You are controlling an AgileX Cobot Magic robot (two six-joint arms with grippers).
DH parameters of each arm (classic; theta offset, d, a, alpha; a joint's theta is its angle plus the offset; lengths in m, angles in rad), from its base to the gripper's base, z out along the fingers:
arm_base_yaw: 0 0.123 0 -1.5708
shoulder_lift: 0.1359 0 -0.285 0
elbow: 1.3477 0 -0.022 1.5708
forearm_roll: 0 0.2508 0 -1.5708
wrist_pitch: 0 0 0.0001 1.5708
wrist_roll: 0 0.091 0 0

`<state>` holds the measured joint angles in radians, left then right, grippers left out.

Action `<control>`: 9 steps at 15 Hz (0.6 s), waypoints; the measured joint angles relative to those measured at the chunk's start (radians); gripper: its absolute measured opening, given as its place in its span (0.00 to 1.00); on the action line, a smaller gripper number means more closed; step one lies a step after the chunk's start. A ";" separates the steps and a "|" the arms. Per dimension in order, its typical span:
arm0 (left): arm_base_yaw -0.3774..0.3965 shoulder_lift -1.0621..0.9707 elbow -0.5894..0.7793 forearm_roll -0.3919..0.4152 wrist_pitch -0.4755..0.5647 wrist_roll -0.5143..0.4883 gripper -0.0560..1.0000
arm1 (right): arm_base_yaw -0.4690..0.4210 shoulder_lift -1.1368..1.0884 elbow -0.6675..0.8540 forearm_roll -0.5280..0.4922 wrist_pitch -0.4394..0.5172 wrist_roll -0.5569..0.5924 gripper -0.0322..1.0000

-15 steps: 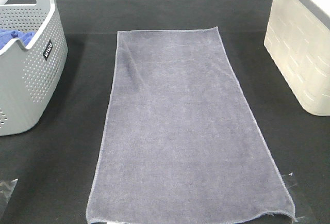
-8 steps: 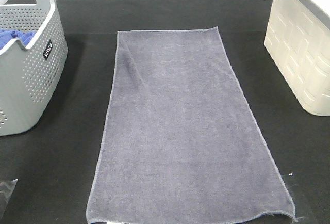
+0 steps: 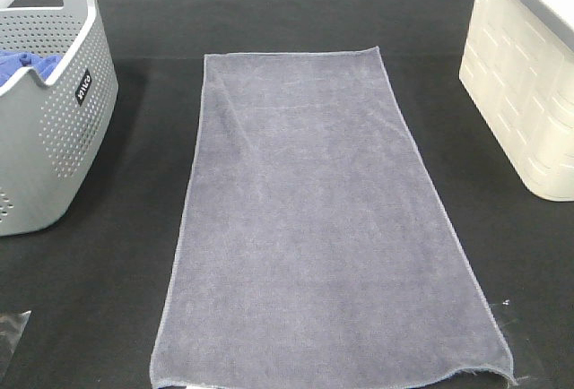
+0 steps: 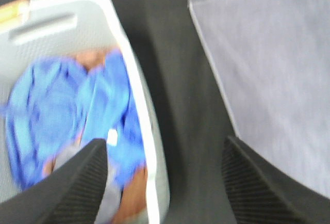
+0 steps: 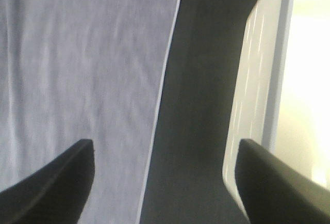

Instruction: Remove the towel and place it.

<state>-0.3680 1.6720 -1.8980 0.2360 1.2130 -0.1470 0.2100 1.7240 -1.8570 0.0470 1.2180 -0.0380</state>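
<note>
Grey perforated basket (image 3: 49,102) at desk's left holds blue cloth (image 4: 67,115). Cream bin (image 3: 525,75) at right, contents unseen. Towel (image 3: 318,228) spread flat between them on black desk (image 3: 117,299). Left gripper (image 4: 165,182) fingers apart, empty; right gripper (image 5: 165,182) fingers wide, empty.

Towel (image 3: 323,228): grey-lavender cloth, matt, short fuzzy pile, stitched hems along edges. Table covering (image 3: 296,4): black, matt, fabric-like, faintly grained. Basket (image 3: 54,129): grey plastic, smooth satin finish, walls perforated with small round holes, paler smooth rim. Blue cloth (image 4: 67,110): bright, soft, crumpled, matt. Bin (image 3: 525,84): cream-white plastic, moulded relief of rectangular blocks, slight sheen, smooth grey rim. Gripper fingers (image 4: 77,188): black, matt, finely ribbed inner faces. Tape patch (image 3: 13,326): clear, glossy film.
</note>
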 joint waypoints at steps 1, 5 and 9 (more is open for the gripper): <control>0.000 -0.080 0.110 -0.006 0.000 0.000 0.64 | 0.000 -0.067 0.101 0.000 -0.001 0.000 0.72; 0.000 -0.425 0.602 -0.051 0.000 0.000 0.64 | 0.000 -0.364 0.538 0.000 -0.001 0.000 0.72; 0.000 -0.717 1.004 -0.121 -0.022 0.001 0.64 | 0.000 -0.601 0.893 0.000 0.001 0.000 0.72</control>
<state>-0.3680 0.9550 -0.8940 0.1150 1.1910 -0.1460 0.2100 1.1230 -0.9640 0.0470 1.2190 -0.0380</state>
